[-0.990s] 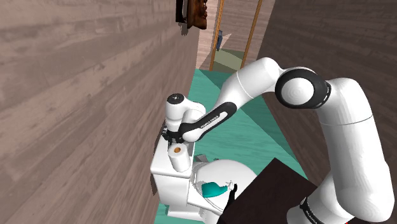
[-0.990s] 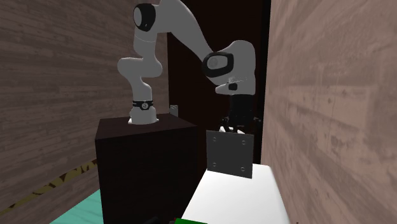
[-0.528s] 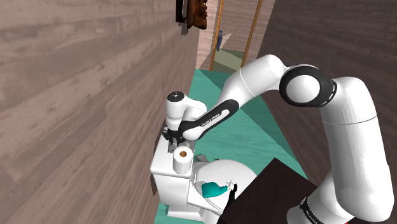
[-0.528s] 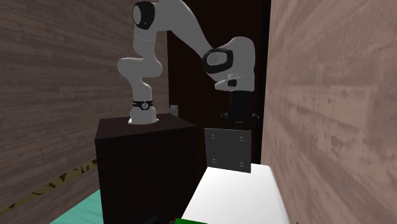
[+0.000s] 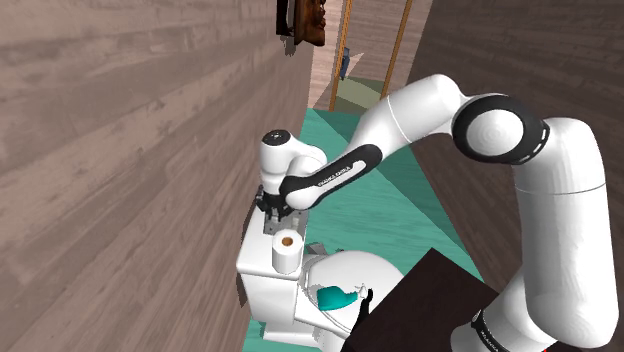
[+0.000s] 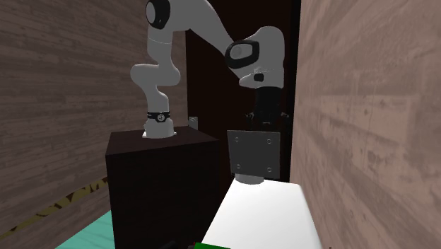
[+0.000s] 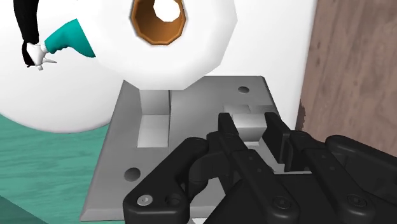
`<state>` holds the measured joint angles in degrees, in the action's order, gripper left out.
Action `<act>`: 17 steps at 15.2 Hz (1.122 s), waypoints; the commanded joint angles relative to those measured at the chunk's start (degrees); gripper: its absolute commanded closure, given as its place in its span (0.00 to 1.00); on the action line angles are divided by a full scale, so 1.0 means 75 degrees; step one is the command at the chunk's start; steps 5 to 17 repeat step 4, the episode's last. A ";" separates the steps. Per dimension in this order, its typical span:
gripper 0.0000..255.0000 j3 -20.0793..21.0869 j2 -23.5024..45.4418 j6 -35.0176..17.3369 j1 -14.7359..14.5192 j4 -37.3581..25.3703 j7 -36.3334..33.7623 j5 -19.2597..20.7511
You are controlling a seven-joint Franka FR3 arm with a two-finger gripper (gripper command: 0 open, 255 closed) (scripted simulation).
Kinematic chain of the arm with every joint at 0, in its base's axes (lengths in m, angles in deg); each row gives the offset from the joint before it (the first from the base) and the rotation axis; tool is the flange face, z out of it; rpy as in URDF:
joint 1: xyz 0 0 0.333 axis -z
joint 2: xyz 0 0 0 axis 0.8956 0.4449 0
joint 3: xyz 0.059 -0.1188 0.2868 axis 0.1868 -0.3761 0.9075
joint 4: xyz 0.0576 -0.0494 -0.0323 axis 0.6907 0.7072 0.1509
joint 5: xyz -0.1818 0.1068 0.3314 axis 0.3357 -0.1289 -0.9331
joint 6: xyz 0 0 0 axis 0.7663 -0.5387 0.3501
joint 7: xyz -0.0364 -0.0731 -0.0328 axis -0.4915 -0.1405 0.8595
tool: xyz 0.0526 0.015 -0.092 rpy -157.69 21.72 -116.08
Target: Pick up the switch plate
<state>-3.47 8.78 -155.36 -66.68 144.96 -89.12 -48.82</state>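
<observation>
The switch plate (image 6: pixel 253 151) is a grey square plate with screw holes at its corners and two rocker switches. It hangs upright in the air above the white toilet tank lid (image 6: pixel 267 216). My gripper (image 6: pixel 266 122) grips it from above, shut on it. In the wrist view the gripper (image 7: pixel 252 126) clasps one raised rocker of the plate (image 7: pixel 191 124) between its black fingers. From the shoulder view the gripper (image 5: pixel 272 212) holds the plate (image 5: pixel 268 229) close to the wooden wall, just beside a toilet paper roll (image 5: pixel 287 250).
The toilet paper roll (image 7: pixel 175 35) stands on the toilet tank (image 5: pixel 262 288) beside the plate. A teal-handled tool (image 5: pixel 335 297) lies by the white bowl (image 5: pixel 350 268). The wooden wall (image 5: pixel 130 150) runs beside the gripper. My dark stand (image 6: pixel 161 177) is next to the toilet.
The gripper has risen with the switch plate, lifting its lower edge off the tank lid. The toilet paper roll now shows past the plate's lower edge.
</observation>
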 commanded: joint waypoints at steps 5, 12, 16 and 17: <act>1.00 0.0091 -0.0247 0.0201 0.0073 0.0029 0.0127 -0.0136; 1.00 0.0091 -0.0247 0.0201 0.0073 0.0029 0.0127 -0.0136; 1.00 0.0091 -0.0247 0.0201 0.0073 0.0029 0.0127 -0.0136; 1.00 0.0091 -0.0247 0.0201 0.0073 0.0029 0.0127 -0.0136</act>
